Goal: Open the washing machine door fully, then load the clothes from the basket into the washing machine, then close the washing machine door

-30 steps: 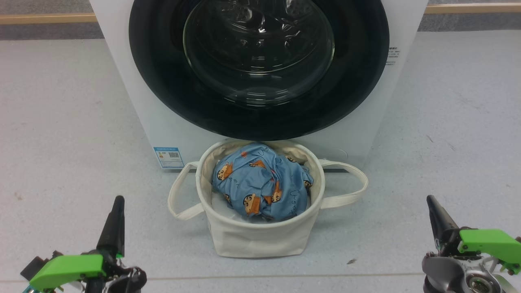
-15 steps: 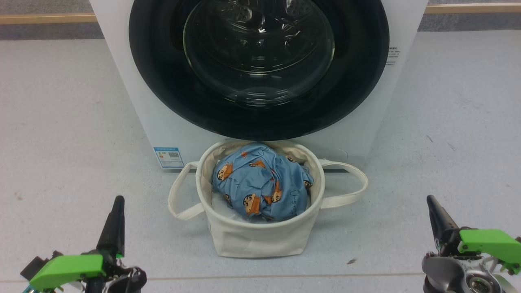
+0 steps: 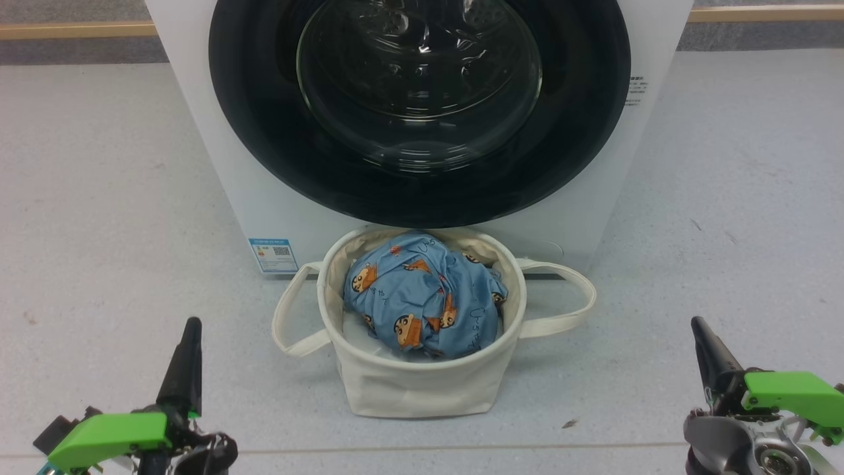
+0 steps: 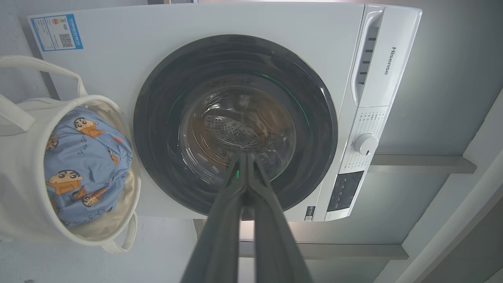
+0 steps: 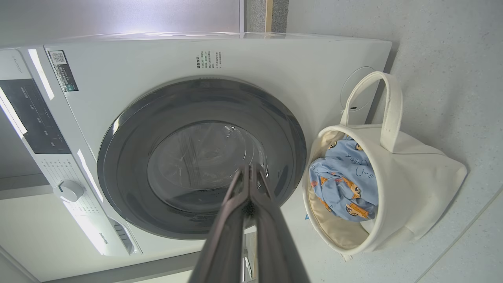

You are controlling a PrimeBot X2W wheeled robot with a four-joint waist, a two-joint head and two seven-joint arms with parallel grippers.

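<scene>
The white washing machine [image 3: 264, 198] stands ahead with its black-rimmed round washing machine door [image 3: 419, 105] flush against the front. On the floor right before it sits the cream basket [image 3: 415, 389], holding the blue cartoon-print clothes [image 3: 422, 300]. My left gripper [image 3: 191, 324] is shut at the lower left, well short of the basket. At the lower right my right gripper [image 3: 696, 323] is shut too. Both hold nothing. The left wrist view shows the door [image 4: 235, 125], basket [image 4: 23, 192] and shut gripper [image 4: 246, 155]. In the right wrist view lie the door [image 5: 200, 157], clothes [image 5: 346, 181] and shut gripper [image 5: 250, 168].
Pale grey floor [image 3: 99, 198] spreads to both sides of the machine. A blue label sticker [image 3: 273, 254] marks its lower left front. The control panel with a round knob [image 4: 365, 144] is on the machine's top strip. A wooden skirting strip [image 3: 72, 29] runs along the back.
</scene>
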